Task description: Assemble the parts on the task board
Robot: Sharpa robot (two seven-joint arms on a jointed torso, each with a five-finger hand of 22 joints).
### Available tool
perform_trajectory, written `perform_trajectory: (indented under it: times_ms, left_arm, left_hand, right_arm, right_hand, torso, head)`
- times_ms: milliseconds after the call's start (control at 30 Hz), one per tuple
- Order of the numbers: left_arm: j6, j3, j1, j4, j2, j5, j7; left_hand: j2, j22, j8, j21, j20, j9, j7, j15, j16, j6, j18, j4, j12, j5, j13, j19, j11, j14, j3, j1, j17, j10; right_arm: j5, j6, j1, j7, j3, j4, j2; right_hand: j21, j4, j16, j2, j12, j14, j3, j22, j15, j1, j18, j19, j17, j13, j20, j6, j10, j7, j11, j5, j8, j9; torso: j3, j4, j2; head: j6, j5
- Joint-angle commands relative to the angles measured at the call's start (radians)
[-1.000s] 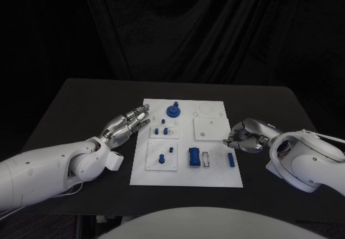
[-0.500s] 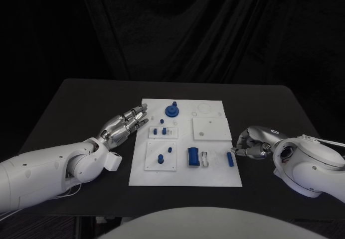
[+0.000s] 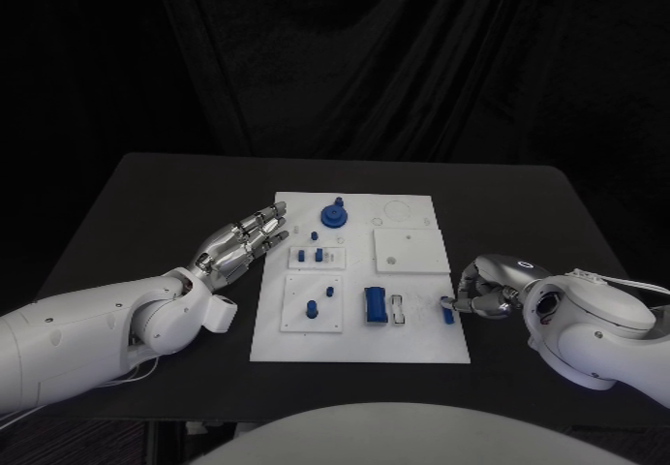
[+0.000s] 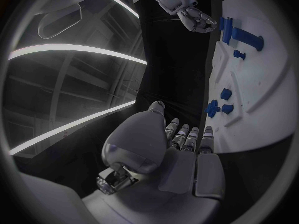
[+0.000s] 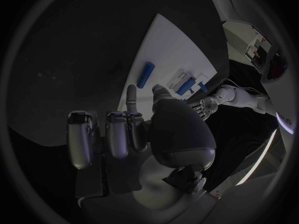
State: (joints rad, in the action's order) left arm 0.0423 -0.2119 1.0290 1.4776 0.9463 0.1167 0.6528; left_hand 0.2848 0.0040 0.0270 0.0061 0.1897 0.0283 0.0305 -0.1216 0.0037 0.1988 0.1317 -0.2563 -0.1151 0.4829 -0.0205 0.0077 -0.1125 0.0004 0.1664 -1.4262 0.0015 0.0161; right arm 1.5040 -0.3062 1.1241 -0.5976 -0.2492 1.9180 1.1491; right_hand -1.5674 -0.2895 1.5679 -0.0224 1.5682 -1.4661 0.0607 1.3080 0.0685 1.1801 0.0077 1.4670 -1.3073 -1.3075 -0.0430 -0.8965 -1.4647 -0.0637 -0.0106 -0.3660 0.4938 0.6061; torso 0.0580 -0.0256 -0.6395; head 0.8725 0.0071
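The white task board [image 3: 419, 339] lies mid-table with several blue parts on it: a round knob piece [image 3: 335, 214], small pegs [image 3: 317, 256], a block [image 3: 376, 303] and a slim rod [image 3: 447, 312] by its right edge. My right hand [image 3: 477, 289] hovers at that edge, fingers half curled, fingertips just above the rod's far end, holding nothing. In the right wrist view the rod [image 5: 145, 74] lies free on the board [image 5: 181, 45] ahead of my thumb and one finger [image 5: 131, 97]. My left hand [image 3: 245, 242] floats flat and open beside the board's left edge.
A square white insert [image 3: 410, 249] and a round recess [image 3: 400, 209] take up the board's far right. Black table [image 3: 167, 203] surrounds the board. The left wrist view shows the board [image 4: 268, 89], its pegs [image 4: 218, 107] and the right hand [image 4: 187, 10] far off.
My right hand has slid along the board's right edge toward me and now sits over the blue rod. The left hand has stayed put.
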Motion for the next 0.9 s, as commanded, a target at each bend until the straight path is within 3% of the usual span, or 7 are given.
perform_trajectory:
  times_ms: [33,267,300,367,533,800,900]
  left_arm:
    - [0.007,0.001,-0.001,0.002,-0.001,-0.003,0.012]
    - [0.011,0.001,-0.001,-0.001,-0.003,-0.003,0.008]
    - [0.012,0.001,-0.001,-0.001,-0.003,-0.003,0.008]
    - [0.012,0.001,-0.002,-0.001,-0.004,-0.003,0.007]
    - [0.014,0.001,-0.002,-0.001,-0.004,-0.003,0.005]
    - [0.018,0.001,-0.002,-0.002,-0.006,-0.003,0.0]
    - [0.02,0.001,-0.002,-0.003,-0.007,-0.003,-0.002]
  left_hand:
    - [-0.002,0.001,0.005,0.0,0.006,0.001,0.004,0.002,-0.004,0.002,0.014,0.005,-0.002,0.006,0.0,0.0,-0.008,0.0,0.001,-0.009,-0.001,0.002]
    - [-0.001,0.001,0.005,0.0,0.007,0.001,0.005,0.0,-0.004,0.001,0.014,0.006,-0.001,0.007,0.0,0.0,-0.008,0.0,0.0,-0.01,-0.001,0.001]
    - [-0.001,0.001,0.005,0.0,0.007,0.001,0.005,0.0,-0.004,0.001,0.014,0.006,-0.001,0.007,0.0,0.0,-0.008,0.0,0.0,-0.01,-0.001,0.001]
    - [-0.001,0.001,0.005,0.0,0.007,0.001,0.005,0.0,-0.004,0.001,0.014,0.006,-0.001,0.007,0.0,0.0,-0.008,0.0,0.0,-0.01,-0.001,0.001]
    - [-0.001,0.002,0.005,0.001,0.008,0.001,0.005,0.0,-0.004,0.002,0.014,0.007,-0.001,0.007,0.0,0.0,-0.008,0.0,0.0,-0.011,-0.001,0.001]
    - [0.0,0.002,0.005,0.0,0.009,0.001,0.008,-0.002,-0.004,0.002,0.014,0.009,-0.001,0.008,0.0,0.0,-0.008,0.0,-0.002,-0.013,-0.001,0.001]
    - [0.0,0.002,0.005,0.0,0.01,0.001,0.009,-0.002,-0.004,0.002,0.014,0.01,0.0,0.008,0.0,0.0,-0.008,0.0,-0.002,-0.013,-0.001,0.001]
  right_arm:
    - [0.017,0.023,-0.006,-0.03,0.0,-0.005,-0.006]
    - [0.017,0.046,-0.01,-0.039,0.0,-0.021,-0.027]
    - [0.017,0.05,-0.011,-0.041,0.0,-0.025,-0.031]
    - [0.017,0.061,-0.015,-0.045,0.0,-0.031,-0.038]
    - [0.017,0.077,-0.025,-0.049,0.0,-0.043,-0.053]
    - [0.017,0.067,-0.043,-0.043,0.0,-0.065,-0.088]
    - [0.017,0.06,-0.048,-0.042,0.0,-0.074,-0.102]
  right_hand:
    - [-0.003,0.001,0.003,-0.001,0.003,-0.105,0.005,0.263,-0.008,-0.007,-0.008,0.104,-0.263,-0.263,-0.008,-0.003,-0.106,-0.002,0.008,0.006,-0.007,-0.002]
    - [-0.003,0.004,0.003,0.002,0.003,-0.105,0.005,0.263,-0.011,0.007,-0.008,0.104,-0.263,-0.263,-0.011,0.01,-0.106,-0.007,0.011,-0.037,-0.024,-0.013]
    - [-0.003,0.008,0.003,0.003,0.003,-0.105,0.001,0.263,-0.012,0.023,-0.008,0.104,-0.263,-0.263,-0.012,0.012,-0.106,-0.008,0.013,-0.076,-0.033,-0.019]
    - [-0.003,0.01,0.003,0.002,0.003,-0.105,-0.001,0.263,-0.013,0.033,-0.008,0.104,-0.263,-0.263,-0.013,0.012,-0.106,-0.009,0.014,-0.092,-0.037,-0.023]
    - [-0.003,0.032,0.003,-0.003,0.003,-0.105,-0.032,0.263,-0.013,0.103,-0.008,0.104,-0.263,-0.263,-0.013,0.011,-0.106,-0.009,0.014,-0.239,-0.063,-0.045]
    - [-0.003,0.042,0.003,0.001,0.003,-0.105,-0.053,0.263,-0.013,0.134,-0.008,0.104,-0.263,-0.263,-0.014,0.001,-0.106,-0.008,0.013,-0.273,-0.072,-0.055]
    - [-0.003,0.068,0.003,0.008,0.003,-0.105,-0.081,0.263,-0.01,0.179,-0.008,0.104,-0.263,-0.263,-0.012,-0.005,-0.106,-0.005,0.01,-0.318,-0.074,-0.059]
  torso:
    - [-0.0002,0.0012,-0.001]
    - [-0.0003,0.0001,0.001]
    - [-0.0004,0.0004,0.001]
    - [-0.0006,0.0006,0.002]
    - [0.0005,-0.0006,0.003]
    - [0.0006,-0.0004,0.002]
    - [0.0007,-0.0014,0.002]
  head:
    - [0.0,0.0]
    - [0.0,-0.003]
    - [0.0,-0.002]
    - [0.0,-0.002]
    - [0.0,0.0]
    - [0.0,-0.002]
    - [0.0,-0.001]
